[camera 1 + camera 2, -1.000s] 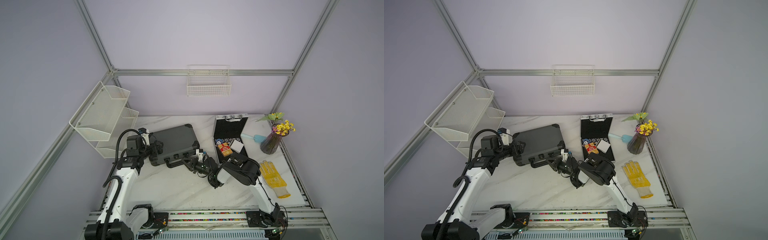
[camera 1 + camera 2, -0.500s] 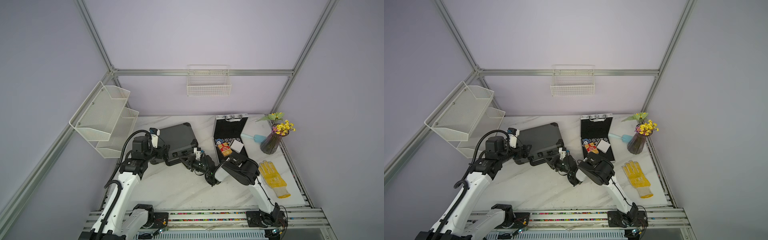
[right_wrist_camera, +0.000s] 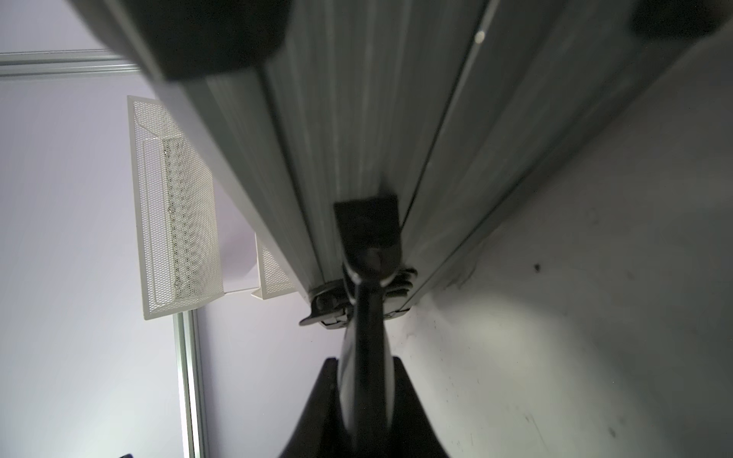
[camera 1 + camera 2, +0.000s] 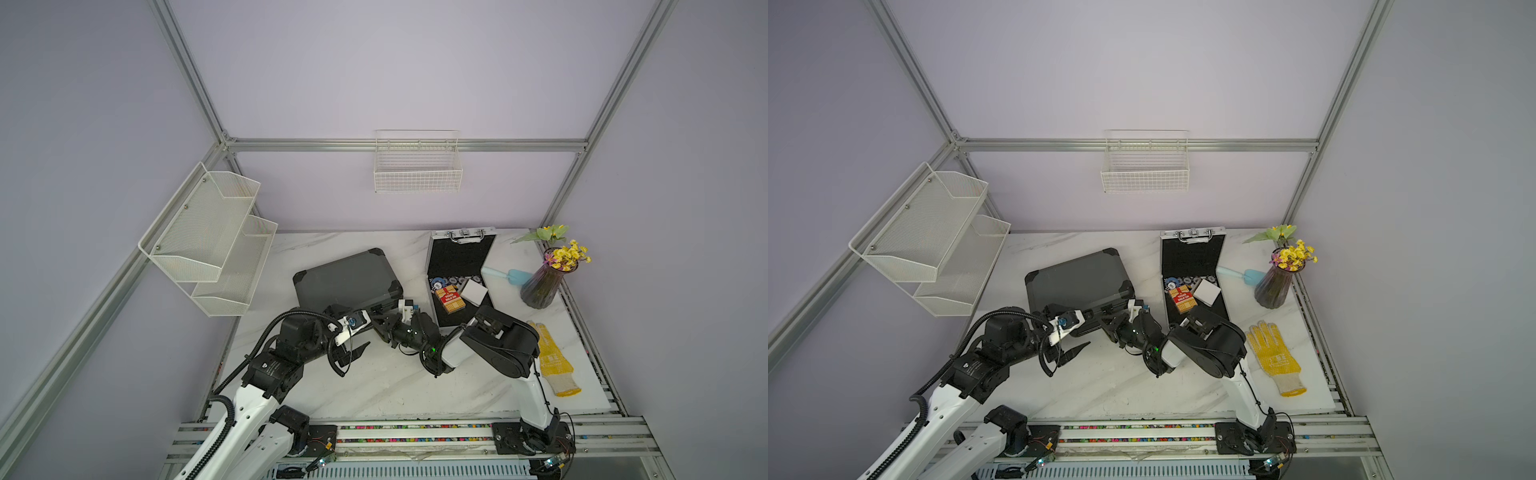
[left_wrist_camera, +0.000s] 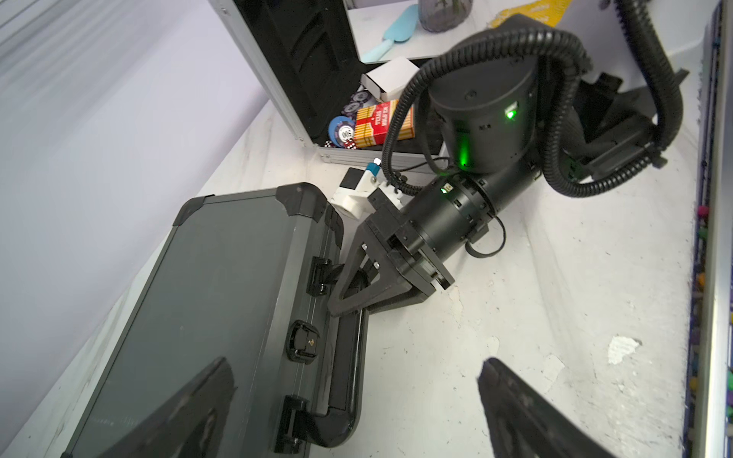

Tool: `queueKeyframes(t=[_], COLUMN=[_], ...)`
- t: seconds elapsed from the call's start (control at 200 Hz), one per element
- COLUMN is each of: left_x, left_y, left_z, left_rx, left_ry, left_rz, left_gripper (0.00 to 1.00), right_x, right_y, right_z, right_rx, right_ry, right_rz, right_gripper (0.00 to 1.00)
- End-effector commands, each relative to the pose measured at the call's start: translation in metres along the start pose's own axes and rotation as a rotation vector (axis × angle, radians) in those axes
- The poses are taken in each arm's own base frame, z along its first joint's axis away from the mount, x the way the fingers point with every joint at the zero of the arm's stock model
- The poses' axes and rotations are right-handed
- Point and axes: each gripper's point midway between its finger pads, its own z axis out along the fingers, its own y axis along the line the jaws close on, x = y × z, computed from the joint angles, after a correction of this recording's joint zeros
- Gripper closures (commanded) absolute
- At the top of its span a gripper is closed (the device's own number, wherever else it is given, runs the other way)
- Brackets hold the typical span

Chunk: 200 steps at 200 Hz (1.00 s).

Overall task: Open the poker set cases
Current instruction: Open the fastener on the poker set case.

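Note:
The larger dark grey poker set case (image 4: 347, 278) (image 4: 1077, 278) (image 5: 222, 285) lies flat with its lid down, its handle (image 5: 349, 357) facing the front. My right gripper (image 4: 380, 322) (image 4: 1111, 322) (image 3: 365, 361) is shut on that black handle (image 3: 367, 317), near one end of it. My left gripper (image 4: 351, 347) (image 5: 355, 361) hangs open just in front of the case, one finger over the lid and one over the table, holding nothing. The smaller silver case (image 4: 459, 253) (image 4: 1190, 249) (image 5: 277, 79) stands open to the right, black-lined, with chips and a red card box (image 4: 451, 299) inside.
A purple vase of flowers (image 4: 540, 286) stands at the right edge, with a blue scoop (image 4: 507, 274) beside it. A yellow glove (image 4: 552, 357) lies front right. White mesh shelves (image 4: 212, 237) hang on the left wall and a wire basket (image 4: 417, 166) hangs on the back wall.
My left arm has swung from the dark case's left side to its front by the handle, and its jaws have opened wider. The right gripper has kept its grip.

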Motion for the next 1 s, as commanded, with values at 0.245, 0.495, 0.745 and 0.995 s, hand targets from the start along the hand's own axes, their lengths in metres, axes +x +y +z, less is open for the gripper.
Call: queueKeyframes(t=[0.245, 0.495, 0.745, 0.995], left_x=[0.030, 0.051, 0.058, 0.056], left_y=[-0.016, -0.004, -0.006, -0.002], left_z=[0.025, 0.034, 0.041, 0.048], left_rx=[0.083, 0.035, 0.058, 0.048], left_ry=[0.098, 0.215, 0.241, 0.236], left_rz=[0.180, 0.193, 0.185, 0.163], left_gripper=[0.03, 0.05, 0.05, 0.09], right_x=[0.043, 0.046, 0.056, 0.059], right_y=[0.120, 0.146, 0.178, 0.186], right_z=[-0.030, -0.048, -0.060, -0.061], right_rx=[-0.421, -0.518, -0.594, -0.614], right_ry=[0.044, 0.039, 0.061, 0.075], right_rz=[-0.041, -0.062, -0.136, -0.154], right_gripper=[1.00, 1.00, 1.00, 1.00])
